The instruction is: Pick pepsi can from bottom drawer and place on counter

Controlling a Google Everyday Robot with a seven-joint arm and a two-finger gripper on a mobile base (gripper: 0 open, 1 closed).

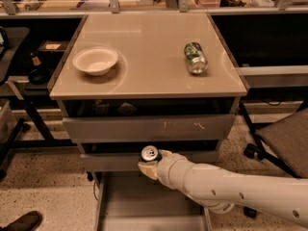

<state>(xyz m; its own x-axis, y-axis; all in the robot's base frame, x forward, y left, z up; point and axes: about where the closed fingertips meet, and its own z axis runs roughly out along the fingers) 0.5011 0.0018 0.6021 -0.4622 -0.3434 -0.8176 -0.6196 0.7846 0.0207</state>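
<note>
The pepsi can (150, 154) shows its silver top and pull tab and sits upright in my gripper (151, 164), which is shut on it. The gripper holds the can in front of the middle drawer front, above the open bottom drawer (144, 206), a shallow grey tray pulled out below. My white arm (231, 186) reaches in from the lower right. The beige counter (144, 42) lies above the drawers, higher than the can.
A white bowl (95, 60) sits on the counter's left side. A green-and-silver can (195, 57) lies on its side at the right. A chair (284, 138) stands at the right, a table leg (33, 119) at the left, a shoe (21, 222) at bottom left.
</note>
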